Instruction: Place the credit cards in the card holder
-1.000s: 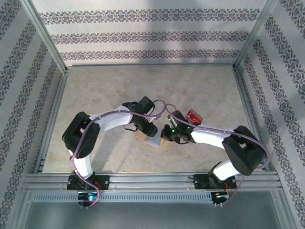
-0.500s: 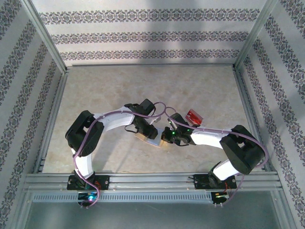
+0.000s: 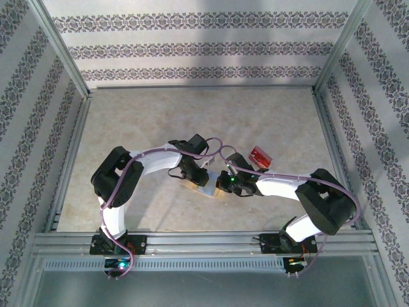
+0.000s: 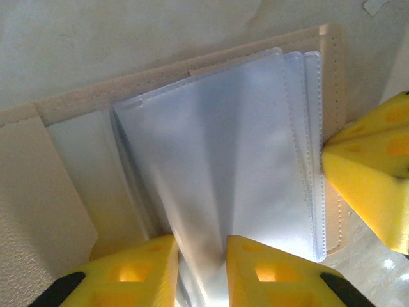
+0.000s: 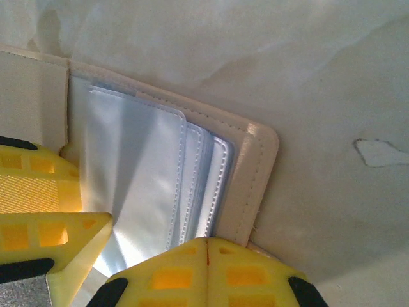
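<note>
Card holder (image 4: pixel 38 192) sleeve (image 4: pixel 217 160) between part-open left fingers (image 4: pixel 134 275)

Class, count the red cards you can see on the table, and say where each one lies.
1. The red card lies on the table, beyond and to the right of the open card holder. Others may be hidden.

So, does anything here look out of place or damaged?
Two small things. The card holder lies open with its clear sleeves fanned and lifted rather than flat. And the table has a small pale chipped-looking patch beside the holder. Nothing looks spilled or broken.
</note>
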Controlling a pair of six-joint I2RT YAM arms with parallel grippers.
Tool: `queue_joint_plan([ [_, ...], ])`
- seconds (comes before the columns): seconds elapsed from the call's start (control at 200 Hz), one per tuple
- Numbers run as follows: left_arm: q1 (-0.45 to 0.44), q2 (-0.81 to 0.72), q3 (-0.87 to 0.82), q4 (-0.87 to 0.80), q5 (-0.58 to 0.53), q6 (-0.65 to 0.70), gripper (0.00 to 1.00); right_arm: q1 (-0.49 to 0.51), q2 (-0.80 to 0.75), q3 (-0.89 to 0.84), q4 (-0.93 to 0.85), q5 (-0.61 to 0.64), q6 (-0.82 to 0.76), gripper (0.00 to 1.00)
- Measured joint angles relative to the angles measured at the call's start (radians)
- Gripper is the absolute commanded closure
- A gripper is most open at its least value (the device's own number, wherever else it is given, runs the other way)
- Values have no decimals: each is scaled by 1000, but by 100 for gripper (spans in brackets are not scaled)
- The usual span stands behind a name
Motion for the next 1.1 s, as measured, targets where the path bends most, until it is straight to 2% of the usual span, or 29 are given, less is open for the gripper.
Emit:
queue_joint_plan([
  [0.29,-1,-3,-33,38,85,-22,84,0,-67,-7,-53,-1,0,100],
  [0.42,0,-3,-40,46,110,-29,85,0,-137,-23,-68,-1,3,100],
  [0.57,1,-3,-47,55,118,-40,85,0,-188,-30,-70,-1,10,91],
  [0.67,2,-3,-47,57,120,-44,85,1,-189,-30,-69,-3,24,88],
  [0.78,6,-3,-49,61,129,-47,85,14,-186,-30,-61,-5,42,79],
  [1.099,6,-3,-51,63,129,-48,85,53,-107,-40,6,-13,89,80],
])
